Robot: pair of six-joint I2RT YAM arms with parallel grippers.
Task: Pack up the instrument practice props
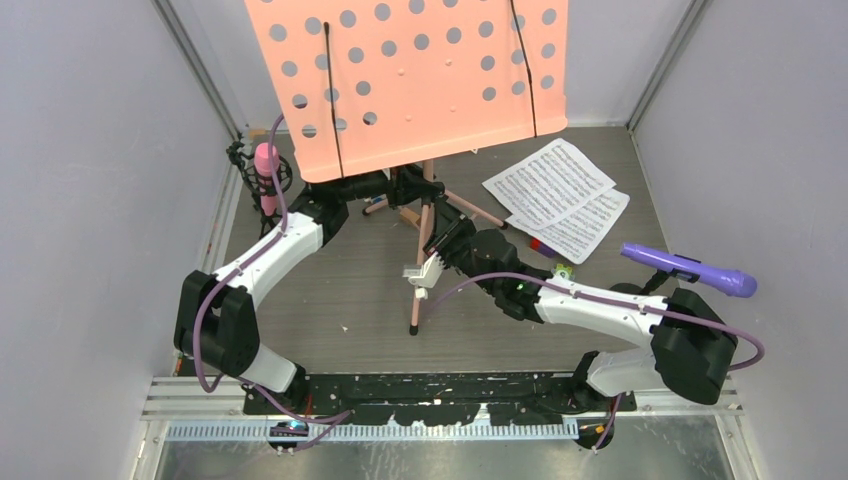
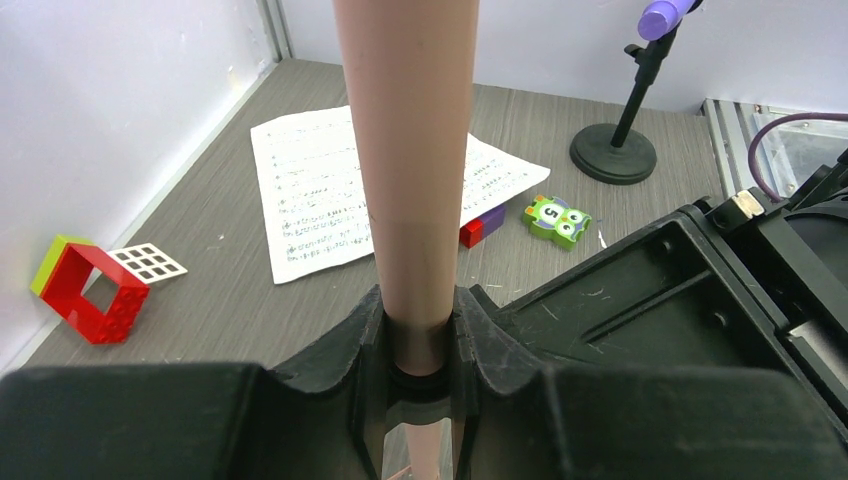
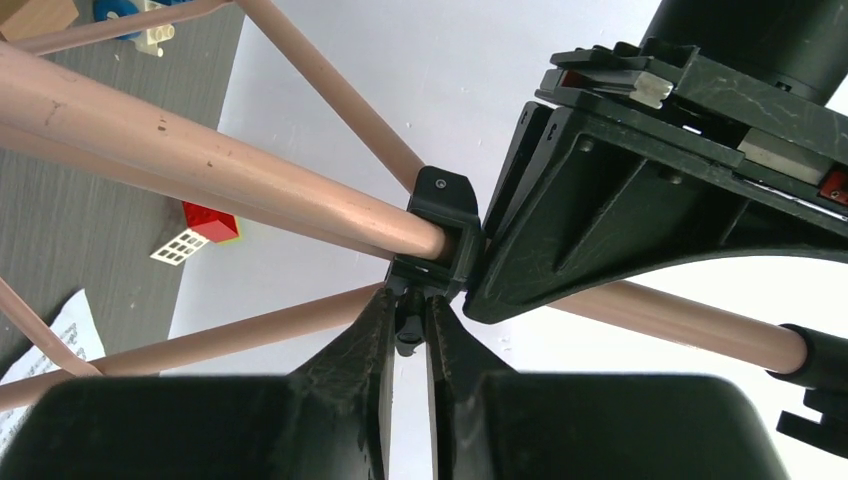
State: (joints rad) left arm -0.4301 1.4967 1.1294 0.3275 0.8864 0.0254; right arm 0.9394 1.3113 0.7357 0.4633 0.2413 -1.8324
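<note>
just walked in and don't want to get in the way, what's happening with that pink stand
Both arms are on the pink music stand, which is upright with legs spread. The left arm has its jaws clamped on the pole; the right arm has its jaws nearly shut on the black leg hub. The sheet music, pink microphone and purple microphone are not packed yet.

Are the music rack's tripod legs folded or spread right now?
Spread. From above, the music rack has its tripod legs splayed in different directions; the right wrist view shows them radiating from the black collar.
</note>
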